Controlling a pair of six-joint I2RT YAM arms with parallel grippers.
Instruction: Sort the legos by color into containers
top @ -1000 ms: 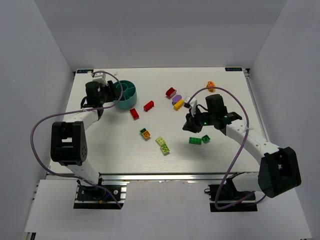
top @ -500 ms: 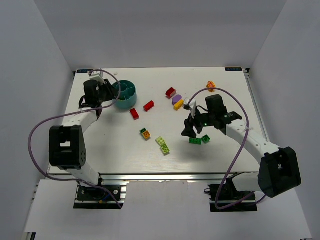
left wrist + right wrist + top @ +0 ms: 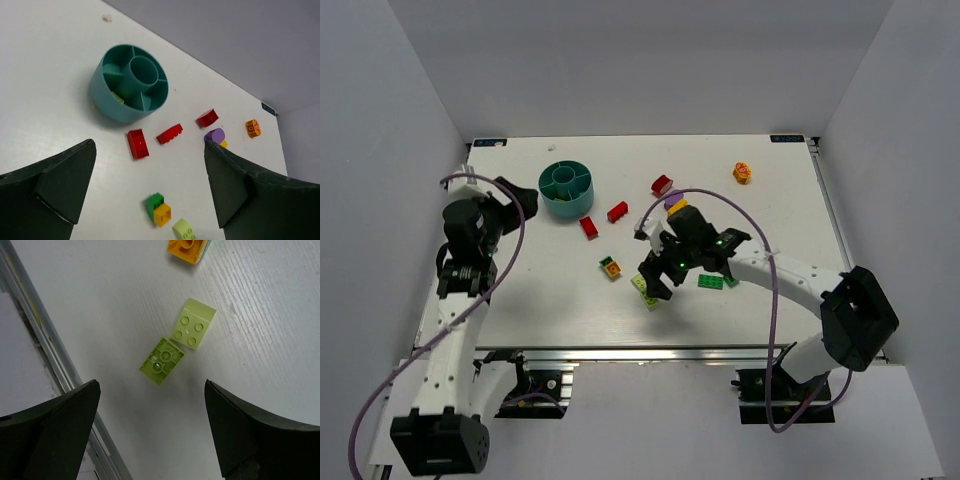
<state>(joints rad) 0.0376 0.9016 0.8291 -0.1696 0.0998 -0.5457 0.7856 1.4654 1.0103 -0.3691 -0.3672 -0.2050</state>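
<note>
Legos (image 3: 195, 329) — two lime ones — lie under the parted right gripper (image 3: 151, 405).

Counts, with twelve o'clock at the table's far edge.

- **Teal cup** (image 3: 566, 190): one, at ten o'clock.
- **Red bricks:** three, namely the far red brick (image 3: 662, 184), the middle red brick (image 3: 617, 211) and the near red brick (image 3: 588, 227). They lie at three, four and five o'clock of the cup.
- **Purple piece** (image 3: 215, 135): one, with one yellow piece (image 3: 223, 144) touching it.
- **Orange piece** (image 3: 743, 173): one, at one o'clock.
- **Green-and-orange pair** (image 3: 610, 266): one.
- **Lime bricks:** two, the pale lime brick (image 3: 195, 323) and the brighter lime brick (image 3: 162, 360).
- **Green plate** (image 3: 710, 281): one in clear view, at four o'clock.
</note>
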